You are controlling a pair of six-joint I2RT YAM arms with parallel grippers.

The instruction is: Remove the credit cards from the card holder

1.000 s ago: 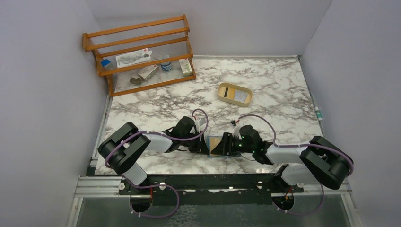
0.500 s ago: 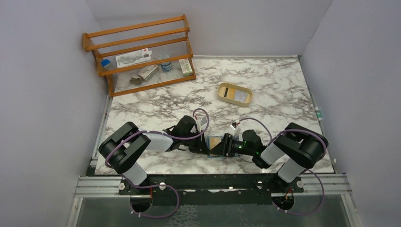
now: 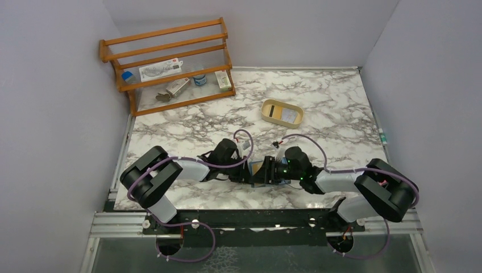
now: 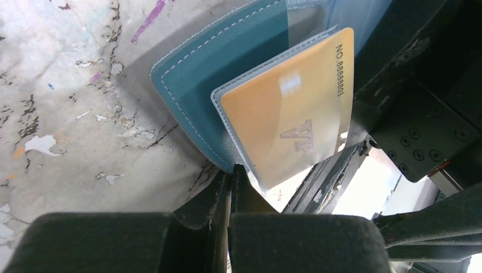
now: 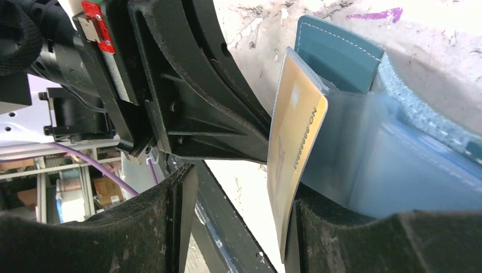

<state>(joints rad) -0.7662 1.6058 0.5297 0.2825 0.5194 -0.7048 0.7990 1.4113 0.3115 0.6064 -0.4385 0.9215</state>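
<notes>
The teal-blue card holder [image 4: 199, 74] is held up open between both arms, near the table's front middle [image 3: 257, 168]. My left gripper [image 4: 232, 170] is shut on its lower edge. A gold credit card [image 4: 290, 108] stands out of a clear sleeve of the holder. In the right wrist view the same card [image 5: 295, 142] hangs edge-on between my right gripper's [image 5: 239, 187] open jaws, lying against the right finger [image 5: 329, 233]; the left finger [image 5: 165, 227] is well apart from it. The holder's teal cover [image 5: 341, 54] and clear sleeves [image 5: 392, 153] lie to the right.
A tan rounded tray [image 3: 267, 116] at the back right of the marble table [image 3: 329, 102] holds two cards. A wooden rack [image 3: 170, 62] with small items stands at the back left. Grey walls close in on both sides.
My right gripper has barely moved. The right arm's elbow has shifted. The left arm has barely moved.
</notes>
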